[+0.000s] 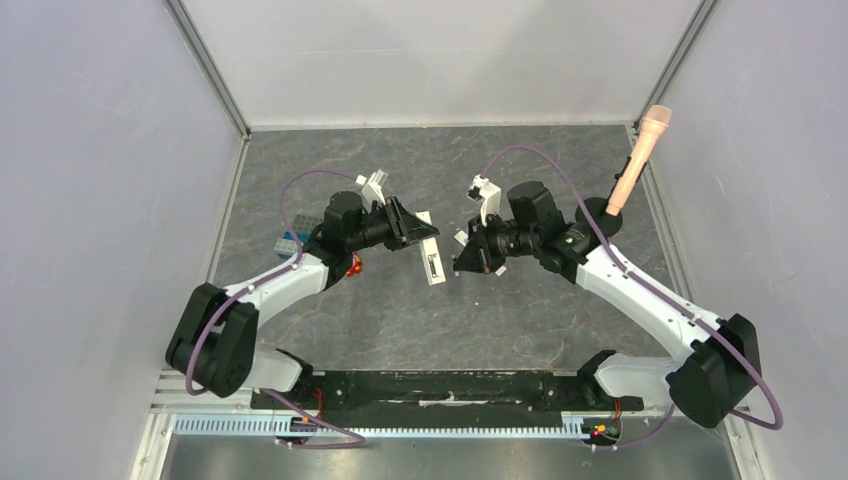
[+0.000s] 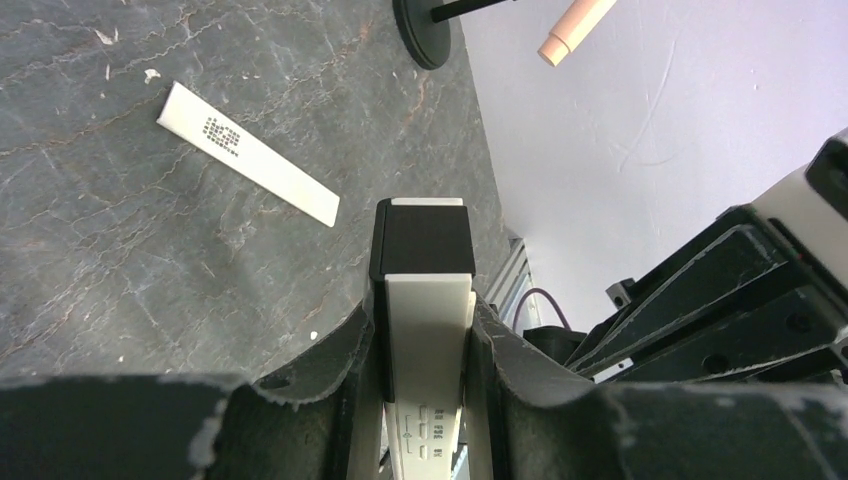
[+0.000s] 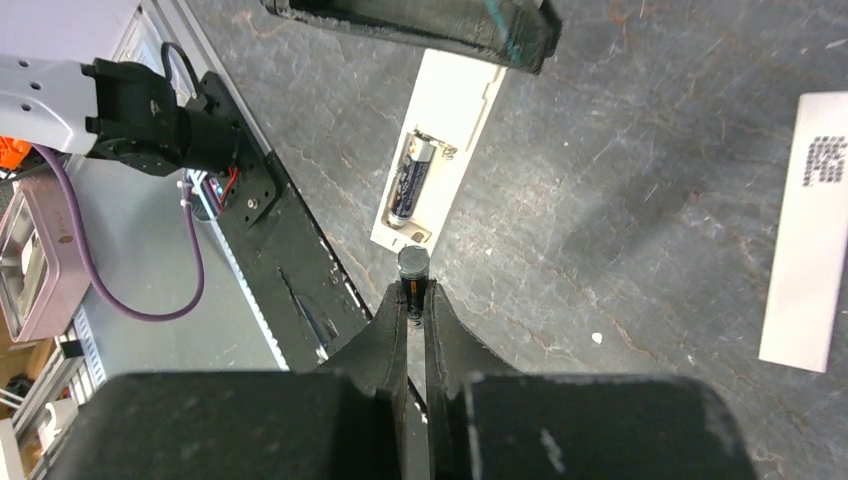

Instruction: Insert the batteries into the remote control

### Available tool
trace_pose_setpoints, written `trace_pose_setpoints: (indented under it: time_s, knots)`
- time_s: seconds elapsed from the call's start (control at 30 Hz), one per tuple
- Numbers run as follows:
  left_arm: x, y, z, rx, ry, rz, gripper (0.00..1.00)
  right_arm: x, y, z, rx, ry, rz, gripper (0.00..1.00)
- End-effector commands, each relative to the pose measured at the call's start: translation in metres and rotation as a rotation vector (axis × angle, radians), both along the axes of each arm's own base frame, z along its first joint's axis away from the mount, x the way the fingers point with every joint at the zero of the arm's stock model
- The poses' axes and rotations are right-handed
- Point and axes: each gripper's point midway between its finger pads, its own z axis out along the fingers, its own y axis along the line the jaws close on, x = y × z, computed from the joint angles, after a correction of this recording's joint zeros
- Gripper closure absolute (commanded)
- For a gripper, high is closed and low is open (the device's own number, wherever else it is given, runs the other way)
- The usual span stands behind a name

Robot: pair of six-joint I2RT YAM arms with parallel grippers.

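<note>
My left gripper is shut on the white remote control and holds it above the table, its black end section pointing away. In the right wrist view the remote shows an open compartment with one dark battery lying in it. My right gripper is shut on the second battery, whose end sticks out past the fingertips, just short of the remote's near end.
A flat white strip with a dark printed patch lies on the grey table. A pink microphone on a black base stands at the back right. Blue bricks and a red-orange toy sit by the left arm.
</note>
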Motion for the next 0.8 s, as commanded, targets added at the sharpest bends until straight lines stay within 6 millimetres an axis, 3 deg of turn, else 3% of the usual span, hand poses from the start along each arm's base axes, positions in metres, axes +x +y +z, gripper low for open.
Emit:
trace_pose_setpoints:
  time_s: [0.0, 0.2, 0.53, 0.77]
  knots:
    - [0.002, -0.014, 0.021, -0.123, -0.049, -0.052, 0.98, -0.006, 0.006, 0.004, -0.005, 0.017, 0.036, 0.97]
    - [0.002, -0.021, 0.010, -0.116, -0.049, -0.071, 0.98, -0.004, 0.015, -0.005, -0.023, 0.059, 0.023, 0.97]
    - [-0.004, -0.020, -0.001, -0.075, -0.062, -0.074, 0.98, 0.018, 0.023, -0.011, -0.061, 0.104, -0.071, 0.97]
    - [-0.003, -0.019, 0.002, -0.078, -0.073, -0.070, 0.98, 0.016, 0.022, -0.021, -0.085, 0.145, -0.073, 0.97]
